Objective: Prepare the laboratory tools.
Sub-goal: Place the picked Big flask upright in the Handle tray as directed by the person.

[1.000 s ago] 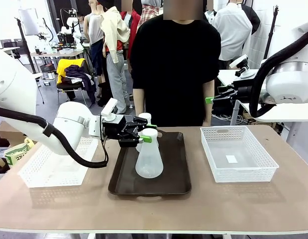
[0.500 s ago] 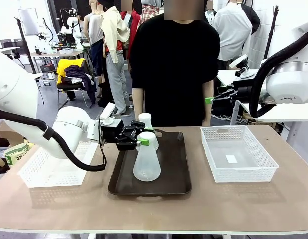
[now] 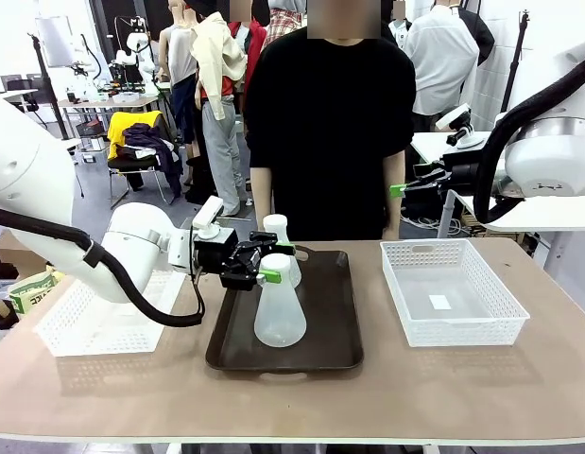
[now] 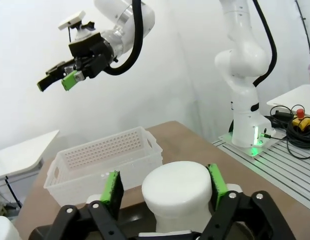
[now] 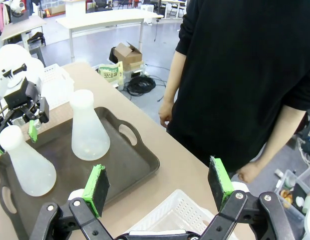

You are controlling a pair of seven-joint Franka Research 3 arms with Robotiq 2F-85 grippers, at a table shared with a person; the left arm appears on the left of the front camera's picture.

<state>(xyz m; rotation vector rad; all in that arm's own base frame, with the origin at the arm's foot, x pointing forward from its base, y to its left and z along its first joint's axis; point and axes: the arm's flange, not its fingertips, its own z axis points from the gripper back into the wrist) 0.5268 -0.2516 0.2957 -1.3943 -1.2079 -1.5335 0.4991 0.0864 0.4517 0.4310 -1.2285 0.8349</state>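
1. We see both frosted-white conical flasks standing on the dark brown rectangular tray [image 3: 316, 352]: the nearer flask [image 3: 279, 312] towards the tray's front, the farther flask [image 3: 280, 248] behind it.
2. Our left gripper [image 3: 270, 262] sits at the nearer flask's neck, its green pads [image 4: 112, 188] on either side of the white top with small gaps visible, so we judge it open and no longer clamped.
3. Our right gripper [image 3: 400, 187] hangs high above the table's right side, spread wide and holding nothing.
4. The white lattice basket [image 3: 450, 290] on the right and the white lattice basket [image 3: 95, 314] on the left appear to hold no flask.
5. We judge the task well along: both flasks are on the tray.
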